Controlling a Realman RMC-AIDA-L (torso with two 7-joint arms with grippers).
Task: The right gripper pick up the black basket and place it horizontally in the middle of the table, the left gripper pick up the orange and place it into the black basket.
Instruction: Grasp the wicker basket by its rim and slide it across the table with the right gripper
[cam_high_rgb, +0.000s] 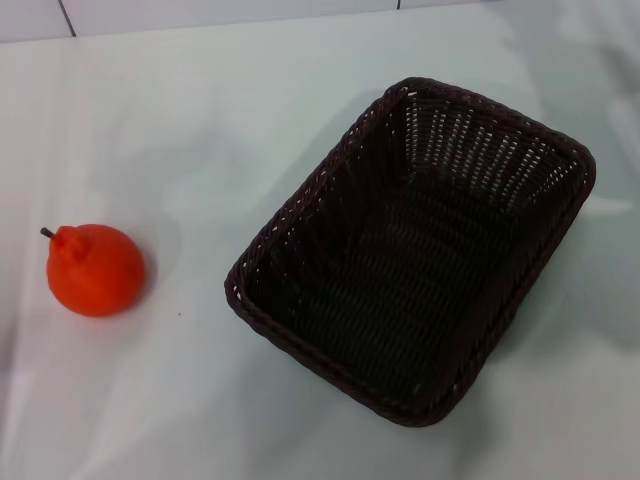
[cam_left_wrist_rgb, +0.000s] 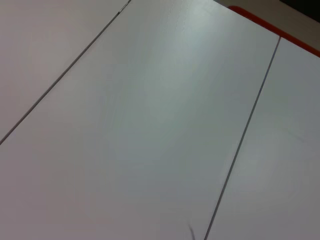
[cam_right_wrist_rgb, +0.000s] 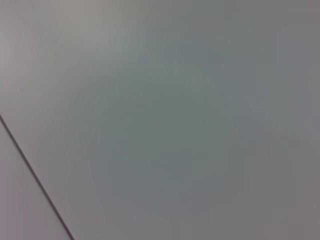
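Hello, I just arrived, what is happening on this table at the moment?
Nothing is being handled yet. A large dark woven rectangular basket sits empty and at an angle on the right part of the plain white table. A bright orange round fruit with a short dark stem lies apart from it on the left. Neither gripper is in view; both wrist cameras show mostly bare white surface.

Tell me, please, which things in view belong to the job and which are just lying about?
Belong to the job:
- black basket, lying at a slant, empty
- orange, apart from it to the left
- table

Lying about:
- nothing else shows; neither tool is in view
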